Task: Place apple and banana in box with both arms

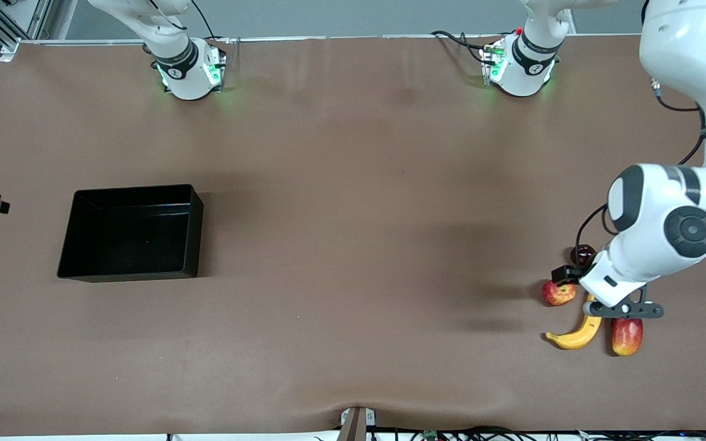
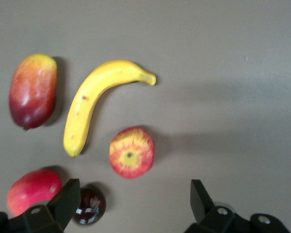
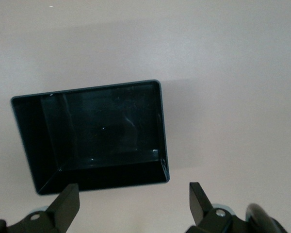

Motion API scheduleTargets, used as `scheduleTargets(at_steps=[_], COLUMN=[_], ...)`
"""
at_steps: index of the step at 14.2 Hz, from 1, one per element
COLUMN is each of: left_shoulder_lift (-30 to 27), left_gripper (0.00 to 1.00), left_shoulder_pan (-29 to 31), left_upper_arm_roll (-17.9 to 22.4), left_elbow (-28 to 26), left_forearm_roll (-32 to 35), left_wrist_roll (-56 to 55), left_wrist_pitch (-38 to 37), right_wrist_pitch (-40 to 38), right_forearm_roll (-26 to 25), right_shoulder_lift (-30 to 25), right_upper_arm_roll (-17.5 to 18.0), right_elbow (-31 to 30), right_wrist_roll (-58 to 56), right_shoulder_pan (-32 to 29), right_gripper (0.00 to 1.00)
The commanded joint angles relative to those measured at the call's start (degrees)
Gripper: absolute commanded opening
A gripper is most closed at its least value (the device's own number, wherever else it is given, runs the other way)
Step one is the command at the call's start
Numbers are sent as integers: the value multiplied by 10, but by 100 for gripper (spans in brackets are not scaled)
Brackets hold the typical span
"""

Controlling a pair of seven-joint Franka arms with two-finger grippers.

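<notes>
My left tool (image 2: 131, 206) hangs over the cluster of fruit at the left arm's end of the brown counter (image 1: 353, 245), its black fingers (image 2: 63, 201) spread wide and pinching nothing; below it lies the small round red apple with yellow streaks (image 2: 131, 152), just beside the curved yellow banana with darker tips (image 2: 94, 104), the two apart; the banana lies nearer the front camera than the apple; beside it rests an elongated red-yellow mango-like fruit (image 2: 33, 90); a plain pinkish-red round fruit (image 2: 33, 190) and a small dark glossy fruit (image 2: 89, 206) sit close by; my right tool (image 3: 133, 206) hovers over the shallow rectangular black plastic box (image 1: 131, 233) toward the right arm's end, fingers (image 3: 65, 204) likewise spread and empty; nothing lies in the box.
</notes>
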Motion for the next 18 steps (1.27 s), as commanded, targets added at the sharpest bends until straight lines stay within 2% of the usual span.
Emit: scheduleTargets(at_steps=[1, 3, 4, 6, 8, 11, 12, 14, 16, 17, 18], left_shoulder_lift=[39, 56, 62, 71, 76, 84, 85, 89, 89, 89, 89], left_gripper=[100, 100, 100, 100, 100, 100, 100, 100, 100, 100, 100], left_shoulder_pan=[4, 5, 6, 8, 12, 20, 20, 20, 18, 18, 18], left_upper_arm_roll=[0, 0, 1, 1, 1, 0, 0, 0, -1, -1, -1], left_elbow=[11, 12, 11, 11, 8, 0, -5, -10, -17, -20, -21], left_forearm_roll=[22, 59, 64, 60, 59, 55, 55, 52, 51, 52, 52], left_wrist_roll=[0, -1, -2, -10, -15, -22, -24, -48, -74, -80, -82], left_wrist_pitch=[50, 66, 70, 71, 71, 77, 81, 84, 84, 84, 84], right_wrist_pitch=[9, 13, 13, 39, 65, 145, 165, 188, 202, 200, 201], right_forearm_roll=[59, 105, 106, 94, 62, 59, 59, 59, 60, 63, 64], right_shoulder_lift=[65, 99, 110, 127, 146, 152, 151, 152, 157, 158, 157], right_upper_arm_roll=[7, 7, 7, 7, 7, 7, 7, 7, 8, 9, 9], right_elbow=[14, 13, 12, 5, -3, -54, -79, -104, -115, -117, -125], right_wrist_roll=[-17, -19, -18, -25, -94, -150, -154, -180, -226, -241, -244], right_shoulder_pan=[-44, -60, -57, -53, -56, -68, -65, -67, -79, -84, -82], right_gripper=[100, 100, 100, 100, 100, 100, 96, 67, 27, 12, 2])
